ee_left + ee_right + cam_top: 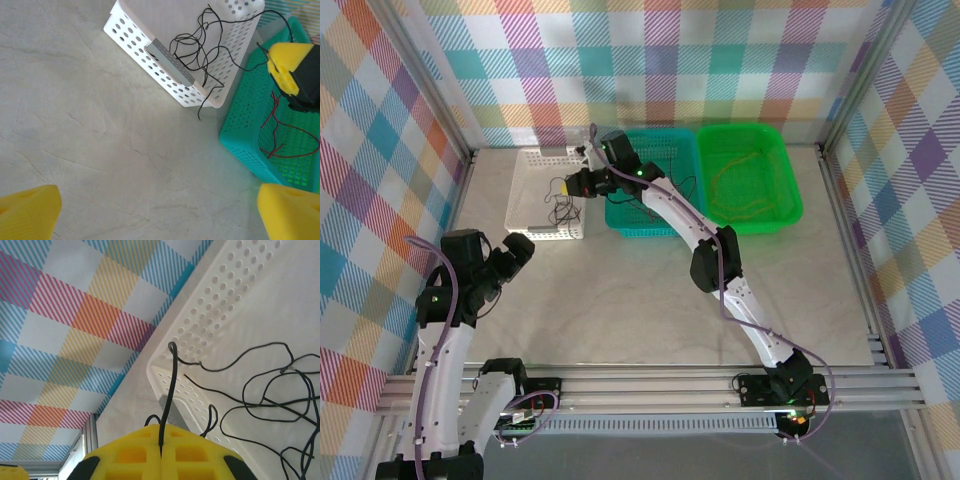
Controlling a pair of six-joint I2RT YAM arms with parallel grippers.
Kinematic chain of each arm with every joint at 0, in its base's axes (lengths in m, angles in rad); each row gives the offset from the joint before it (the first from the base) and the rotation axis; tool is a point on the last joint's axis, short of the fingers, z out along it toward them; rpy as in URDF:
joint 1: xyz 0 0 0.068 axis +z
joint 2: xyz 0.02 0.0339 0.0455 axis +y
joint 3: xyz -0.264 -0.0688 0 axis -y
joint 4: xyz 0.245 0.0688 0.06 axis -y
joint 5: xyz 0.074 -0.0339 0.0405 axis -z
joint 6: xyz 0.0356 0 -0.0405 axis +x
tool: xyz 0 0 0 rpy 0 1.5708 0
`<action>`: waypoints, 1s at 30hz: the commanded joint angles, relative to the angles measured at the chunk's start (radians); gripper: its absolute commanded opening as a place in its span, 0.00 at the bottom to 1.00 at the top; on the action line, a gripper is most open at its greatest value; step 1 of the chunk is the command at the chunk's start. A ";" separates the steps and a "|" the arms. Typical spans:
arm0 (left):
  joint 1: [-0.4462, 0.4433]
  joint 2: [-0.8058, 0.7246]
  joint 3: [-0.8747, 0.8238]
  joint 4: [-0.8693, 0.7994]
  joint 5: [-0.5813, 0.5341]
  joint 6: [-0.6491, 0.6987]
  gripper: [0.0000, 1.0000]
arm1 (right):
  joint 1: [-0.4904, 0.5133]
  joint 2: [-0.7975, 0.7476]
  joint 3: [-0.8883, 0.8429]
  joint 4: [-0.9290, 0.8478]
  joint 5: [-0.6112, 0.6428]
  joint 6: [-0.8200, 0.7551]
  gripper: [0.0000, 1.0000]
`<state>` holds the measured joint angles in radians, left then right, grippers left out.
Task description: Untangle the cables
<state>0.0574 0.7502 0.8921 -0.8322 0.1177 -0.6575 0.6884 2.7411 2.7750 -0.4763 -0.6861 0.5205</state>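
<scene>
From above, three baskets stand in a row at the far side of the table (pixel 620 300). The white basket (pixel 525 195) on the left holds a loose tangle of black cables (pixel 563 207). The teal basket (pixel 665 225) is in the middle. The green basket (pixel 790 195) on the right holds yellow-orange cables (pixel 745 180), lying in slack loops that run mostly front to back. The right gripper (pixel 575 185) hangs over the right part of the white basket. The left gripper (pixel 505 262) sits near its base over bare table, just in front of the white basket, with its jaws spread. In the left wrist view, the left gripper (pixel 159 212) stands wide and empty, its yellow fingertips (pixel 27 212) at the bottom corners. Beyond it, the black cables (pixel 192 47) form thin, kinked loops inside the white basket (pixel 145 55). One end droops over the near wall toward the table, and one strand stretches sideways across to the right gripper's yellow finger. Red cables (pixel 280 142) lie curled on the floor of the teal basket (pixel 240 130). In the right wrist view, the right gripper (pixel 161 452) is clamped on a single black strand. The strand rises straight from the seam between the pads, hooks over at its top and trails off right. The rest of the black tangle spreads across the white basket (pixel 225 300) floor below it.
</scene>
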 commanded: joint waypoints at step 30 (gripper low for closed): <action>0.010 -0.011 -0.052 0.053 0.011 0.021 1.00 | -0.015 0.052 0.059 0.216 0.200 0.228 0.00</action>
<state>0.0574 0.7486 0.8562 -0.8059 0.1211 -0.6571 0.6674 2.7663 2.7972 -0.2543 -0.5034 0.7704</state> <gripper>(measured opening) 0.997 0.068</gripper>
